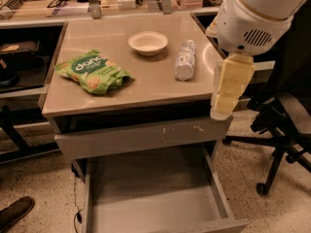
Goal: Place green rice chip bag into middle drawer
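Observation:
The green rice chip bag [93, 73] lies flat on the left part of the tabletop [146, 86], with white lettering on a dark-green oval. The middle drawer [150, 198] is pulled out below the table front, and its grey floor is bare. My gripper [221, 110] is cream-coloured. It hangs from the big white arm housing [252, 18] at the table's right front corner, pointing down, well to the right of the bag and above the drawer's right side. It holds nothing that I can see.
A white bowl [147, 42] and a white patterned bottle [185, 60] lying on its side sit on the tabletop's right half. A grey drawer front with scratch marks [141, 136] is shut above the open drawer. An office chair [282, 130] stands at the right. A shoe [14, 212] is at the lower left.

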